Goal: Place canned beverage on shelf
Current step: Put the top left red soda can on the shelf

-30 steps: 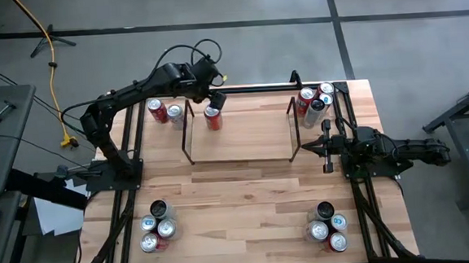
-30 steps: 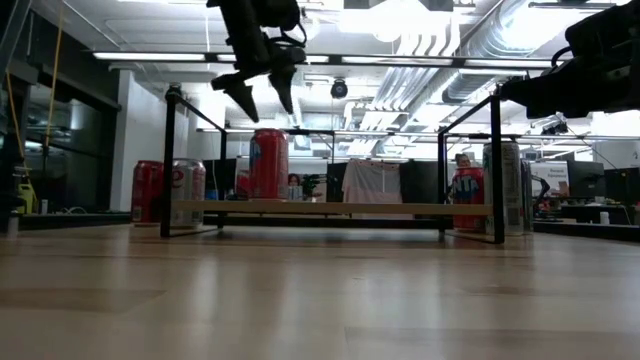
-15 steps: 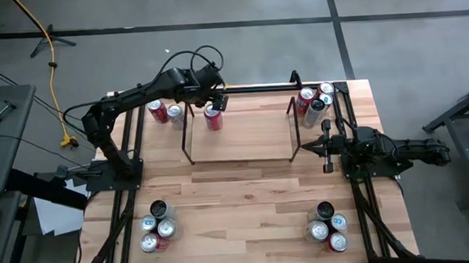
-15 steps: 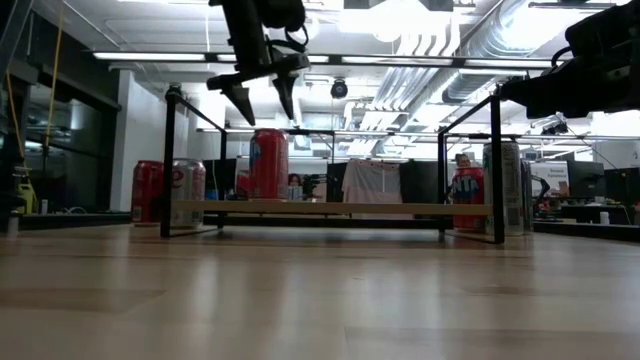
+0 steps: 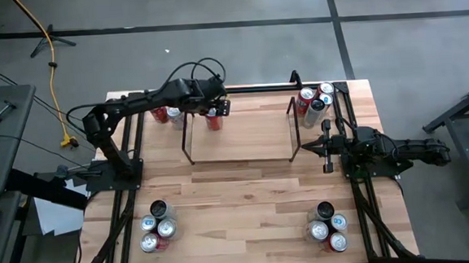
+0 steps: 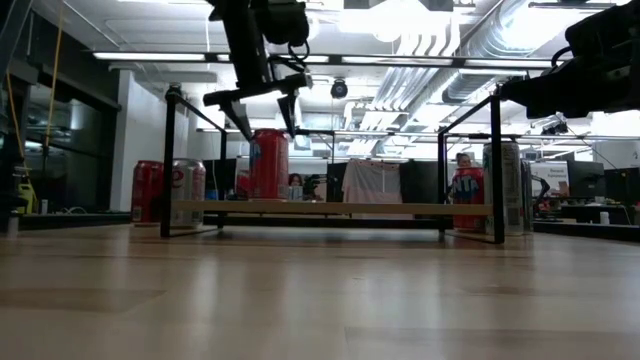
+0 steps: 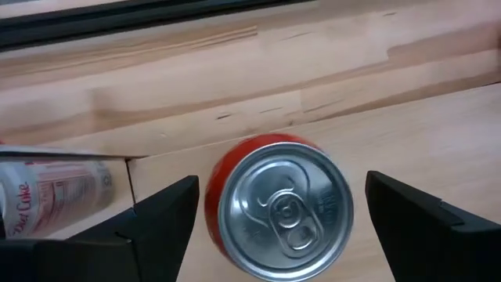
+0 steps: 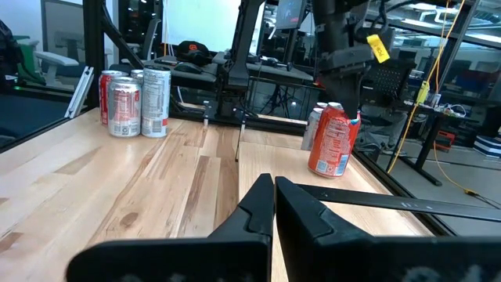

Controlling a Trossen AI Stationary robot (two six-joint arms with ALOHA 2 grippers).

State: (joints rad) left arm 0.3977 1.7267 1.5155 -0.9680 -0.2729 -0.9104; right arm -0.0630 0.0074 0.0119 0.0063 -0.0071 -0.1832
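Lowered since before, left claw (image 6: 262, 112) hangs spread directly above the red can (image 6: 268, 163) on the shelf (image 6: 330, 208).

The floor (image 5: 251, 4) is grey concrete with dark seams. Ceiling light strips (image 6: 150, 56) and exposed ducts (image 6: 440, 60) run overhead.

Under my black left gripper (image 7: 278, 215) I see a red can (image 7: 279, 205) with a silver top. The table (image 5: 246, 188) is light wood with brown grain. The shelf (image 5: 239, 135) has thin black rods. Lower left, cans (image 5: 155, 226) are red and silver.
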